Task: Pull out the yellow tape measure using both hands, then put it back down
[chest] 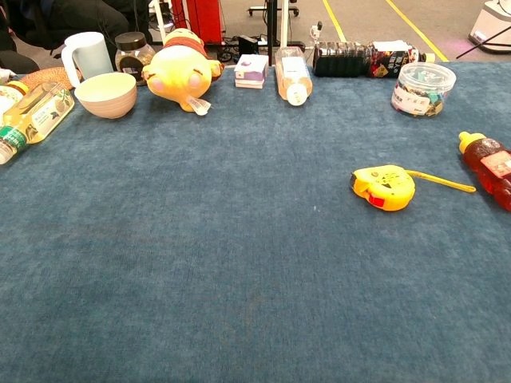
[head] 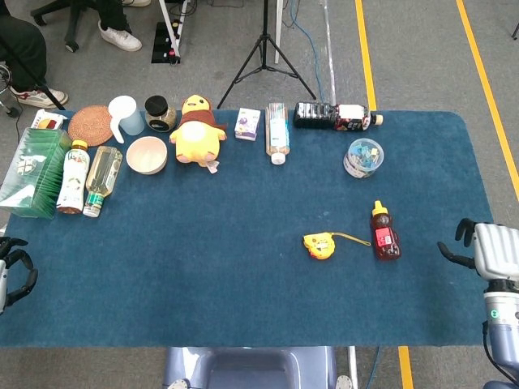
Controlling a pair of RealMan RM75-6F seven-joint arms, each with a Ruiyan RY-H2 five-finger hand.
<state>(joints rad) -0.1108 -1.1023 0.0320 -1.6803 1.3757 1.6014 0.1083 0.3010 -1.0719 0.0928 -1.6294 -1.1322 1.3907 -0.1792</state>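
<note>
Both hands sit off the blue table [head: 243, 275], holding nothing: the left hand [head: 10, 271] at its left edge, fingers curled but its state unclear, the right hand [head: 486, 253] at its right edge, fingers apart. Near the table's right-centre lies the yellow tape measure [head: 319, 244], a short strip of blade out, just beside a red sauce bottle [head: 383, 232].

A yellow plush toy [head: 197, 130], beige ceramic bowl [head: 147, 154] and lying yellow-capped sauce bottle [head: 383, 233] on blue-carpeted table [head: 203, 259].
</note>
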